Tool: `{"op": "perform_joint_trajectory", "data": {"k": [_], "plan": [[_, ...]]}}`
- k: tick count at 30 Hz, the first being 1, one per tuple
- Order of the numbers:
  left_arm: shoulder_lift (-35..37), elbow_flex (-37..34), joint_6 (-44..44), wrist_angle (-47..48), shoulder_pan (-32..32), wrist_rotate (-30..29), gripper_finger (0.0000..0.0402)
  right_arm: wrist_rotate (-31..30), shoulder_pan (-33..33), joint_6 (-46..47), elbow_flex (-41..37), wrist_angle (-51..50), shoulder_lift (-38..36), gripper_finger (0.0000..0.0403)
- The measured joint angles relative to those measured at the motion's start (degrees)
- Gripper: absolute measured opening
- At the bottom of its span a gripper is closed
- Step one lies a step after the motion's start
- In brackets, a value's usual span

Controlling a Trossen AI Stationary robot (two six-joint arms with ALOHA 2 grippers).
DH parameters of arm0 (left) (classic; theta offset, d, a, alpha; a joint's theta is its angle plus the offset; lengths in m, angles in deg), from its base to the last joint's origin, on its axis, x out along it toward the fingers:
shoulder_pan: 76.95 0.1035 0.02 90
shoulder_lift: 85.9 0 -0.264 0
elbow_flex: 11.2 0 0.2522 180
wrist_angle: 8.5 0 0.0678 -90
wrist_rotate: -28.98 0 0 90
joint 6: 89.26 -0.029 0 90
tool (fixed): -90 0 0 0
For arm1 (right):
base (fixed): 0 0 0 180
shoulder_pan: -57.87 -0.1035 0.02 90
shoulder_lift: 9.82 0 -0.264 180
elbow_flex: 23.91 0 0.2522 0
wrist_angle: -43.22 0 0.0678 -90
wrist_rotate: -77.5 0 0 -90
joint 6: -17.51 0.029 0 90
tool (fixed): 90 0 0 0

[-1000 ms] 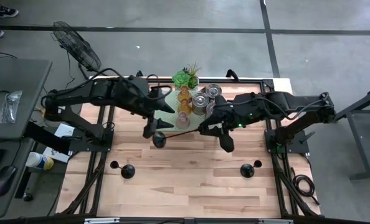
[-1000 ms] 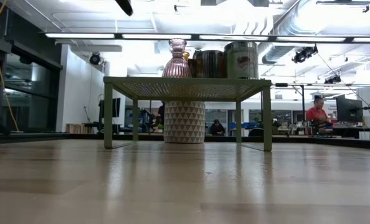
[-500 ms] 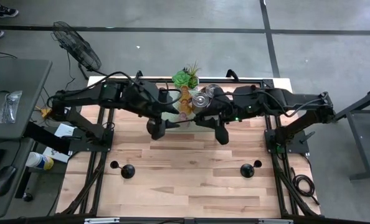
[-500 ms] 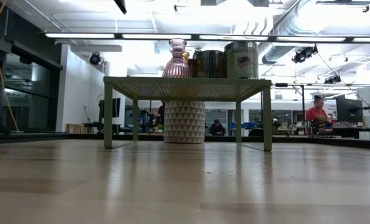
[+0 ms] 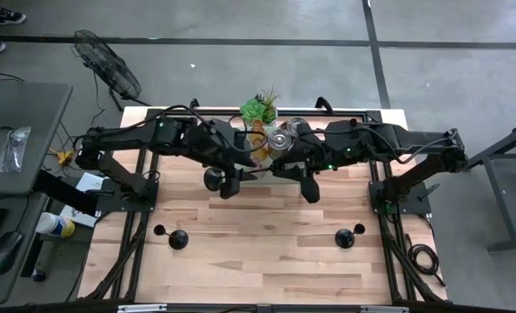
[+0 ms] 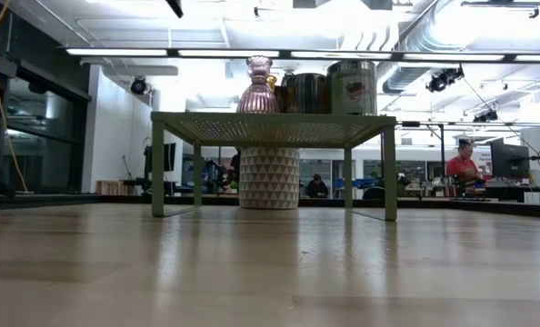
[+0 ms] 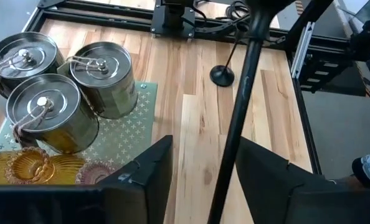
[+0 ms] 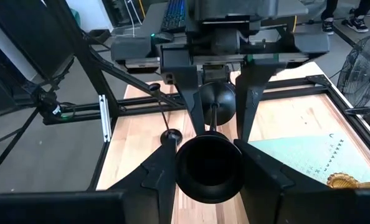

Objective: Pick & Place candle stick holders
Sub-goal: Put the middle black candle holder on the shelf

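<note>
Pinching the round dark end of a black holder (image 8: pixel 208 163), the right hand (image 8: pixel 208 180) hovers above the middle of the bench (image 5: pixel 267 265). The holder's thin stem runs across to the left hand (image 7: pixel 203 143). That hand's fingers (image 7: pixel 154 168) stand spread on either side of the stem, seemingly with a sliver of daylight each side, though the angle is poor. Just beside both hands is the pale green stand (image 7: pixel 129 134), carrying three silvery tins (image 7: pixel 45 112) and the amber glass holders (image 7: pixel 23 165). Two more black ones (image 5: pixel 178 239) stand well apart at the bench's near side.
</note>
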Motion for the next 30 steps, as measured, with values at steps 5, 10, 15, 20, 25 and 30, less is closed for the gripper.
{"op": "perform_joint_trajectory", "data": {"k": [5, 10, 15, 20, 25, 30], "plan": [[0.1, 0.0, 0.0, -0.3, 0.0, 0.3, 0.0134, 0.0, 0.0, 0.0, 0.0, -0.7, 0.0, 0.0126], [0.1, 0.0, -0.1, -3.1, 0.0, 0.1, 0.0109, 0.0, 0.0, 0.1, 0.0, -2.0, 0.0, 0.0126], [0.1, 0.0, -0.4, -2.5, 0.0, -0.7, 0.0066, -0.2, 0.0, 0.2, 0.0, -2.1, 0.0, 0.0126], [0.1, 0.0, -1.0, -2.5, 0.0, 0.1, 0.0011, 0.1, 0.0, 0.2, 0.0, -2.0, 0.0, 0.0126], [0.1, 0.0, -0.5, -2.5, 0.1, 0.1, 0.0030, -0.2, 0.0, 0.1, 0.0, -1.8, 0.0, 0.0126], [0.1, 0.0, -0.9, -2.5, 0.1, 0.5, 0.0009, 0.1, 0.0, 0.1, 0.0, -1.7, 0.0, 0.0126]]}}
